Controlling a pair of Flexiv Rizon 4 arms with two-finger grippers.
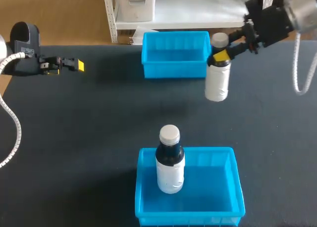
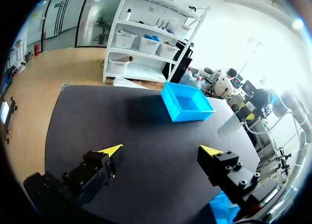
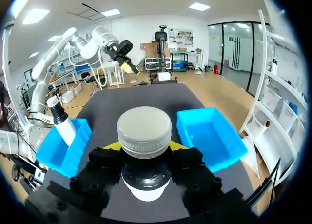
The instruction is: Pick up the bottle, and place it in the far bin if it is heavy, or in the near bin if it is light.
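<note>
Beside the far bin [image 1: 173,69], right gripper [image 1: 221,55] pinches a bottle [image 1: 217,86], apparently aloft; near bin [image 1: 190,219] holds a second bottle [image 1: 170,170] upright.

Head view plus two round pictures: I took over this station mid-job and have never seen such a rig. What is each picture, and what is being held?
Two robot arms work at a dark table. The head view looks down from above and behind; each round picture comes from a camera on one arm's wrist. The right gripper is shut on a white bottle at its neck, just beside the far bin; the right wrist view looks down on its cap. The left gripper is open and holds nothing, off at the left. A second bottle stands upright in the near bin.
</note>
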